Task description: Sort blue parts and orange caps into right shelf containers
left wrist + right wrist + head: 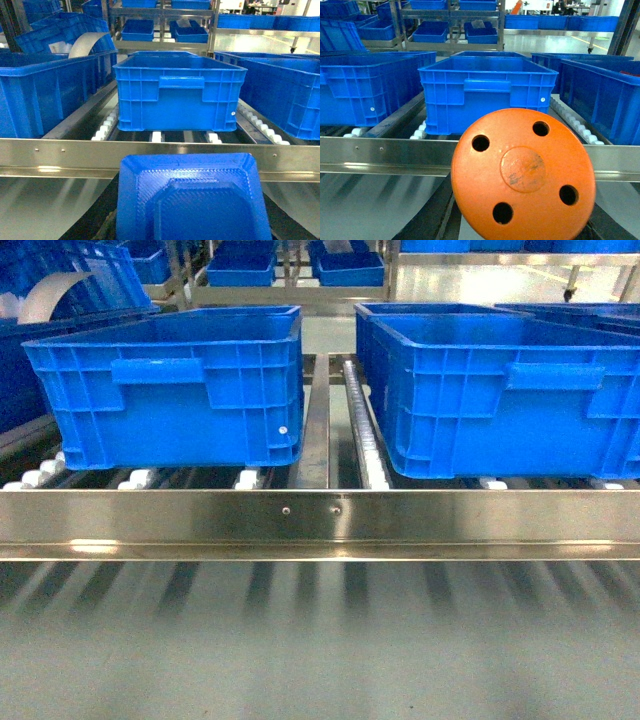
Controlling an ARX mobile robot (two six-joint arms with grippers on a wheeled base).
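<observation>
Blue moulded plastic fills the lower centre of my left wrist view: a blue part (192,197) sits directly before the lens, evidently carried by the left arm, with dark fingers showing on both sides, so that gripper is holding it. In the right wrist view an orange cap (523,172) with four holes fills the lower centre likewise; the right gripper is evidently holding it.

Progress, as I judge it: both pieces are picked and presented to the shelf (320,523); neither is deposited. The head view shows two containers on the rollers, the left crate (170,395) and the right crate (505,395), with interiors hidden from view.

Clearance: the steel front rail crosses mid-frame, and each crate rim stands above it. Open room lies over the rims; a gap separates the crates at centre.
</observation>
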